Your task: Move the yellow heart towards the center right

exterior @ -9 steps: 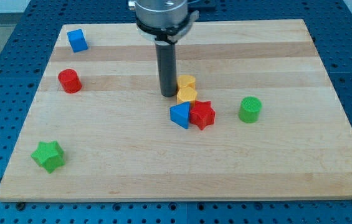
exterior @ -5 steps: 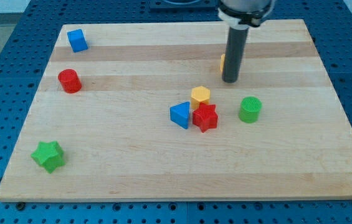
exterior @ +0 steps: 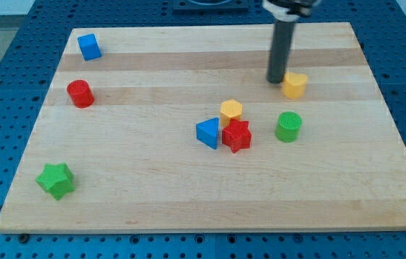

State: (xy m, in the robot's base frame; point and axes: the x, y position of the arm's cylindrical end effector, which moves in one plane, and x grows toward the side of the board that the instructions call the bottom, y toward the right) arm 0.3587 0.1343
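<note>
The yellow heart (exterior: 294, 85) lies on the wooden board (exterior: 152, 187) in the upper right part of the view. My tip (exterior: 276, 80) rests on the board just to the heart's left, touching or nearly touching it. The dark rod rises from there to the view's top edge. A green cylinder (exterior: 288, 126) stands below the heart.
A yellow hexagon (exterior: 231, 111), a red star (exterior: 236, 135) and a blue triangle (exterior: 207, 134) cluster at the board's middle. A red cylinder (exterior: 80, 93) and a blue cube (exterior: 88, 47) are at the upper left. A green star (exterior: 54, 180) is at the lower left.
The yellow heart has gone from beside the yellow hexagon up and to the right. My tip has moved right with it, and the heart now shows to the tip's right.
</note>
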